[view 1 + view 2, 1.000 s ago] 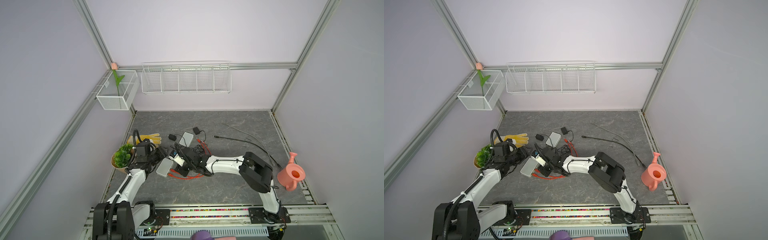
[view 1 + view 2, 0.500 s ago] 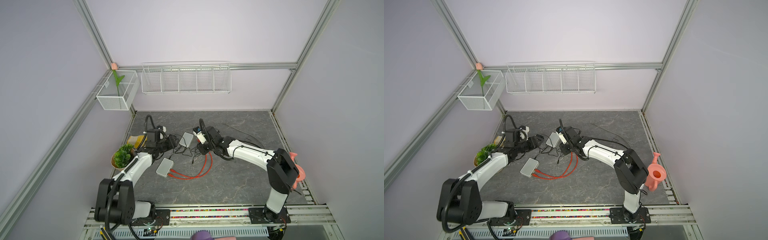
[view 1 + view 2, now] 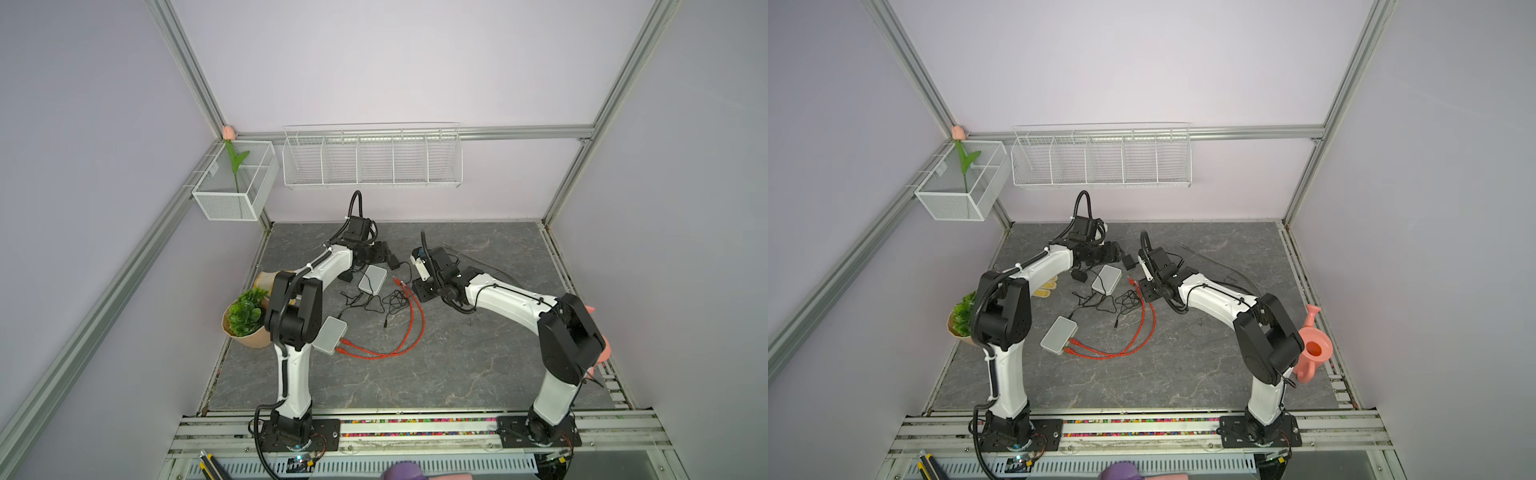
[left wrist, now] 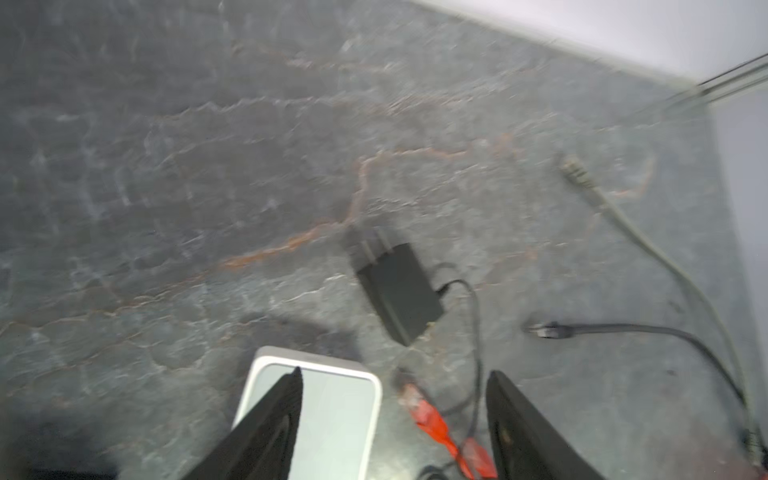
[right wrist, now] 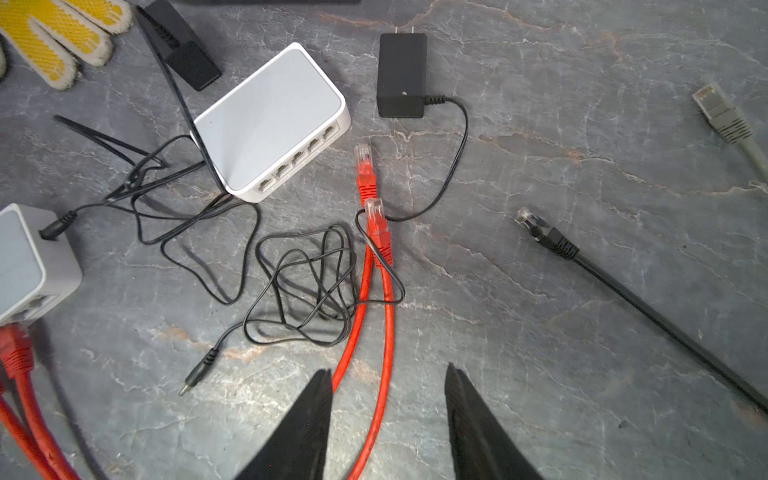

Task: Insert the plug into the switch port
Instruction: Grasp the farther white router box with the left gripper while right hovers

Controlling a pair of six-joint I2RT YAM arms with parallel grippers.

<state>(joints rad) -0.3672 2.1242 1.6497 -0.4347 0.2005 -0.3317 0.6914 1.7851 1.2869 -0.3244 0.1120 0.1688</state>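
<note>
Beside the white switch point(image 5: 270, 120), near its row of ports point(image 5: 298, 160), two red plugs point(image 5: 363, 160) lie loose on the worktop point(image 5: 561, 353). The right hand point(image 5: 388, 374) hangs open above their red cables point(image 5: 387, 332), holding nothing. The left hand point(image 4: 392, 376) is open too, just by the switch, empty.

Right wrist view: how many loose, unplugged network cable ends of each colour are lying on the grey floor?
Red plugs: 2
Black plug: 1
Grey plug: 1
Total: 4
</note>
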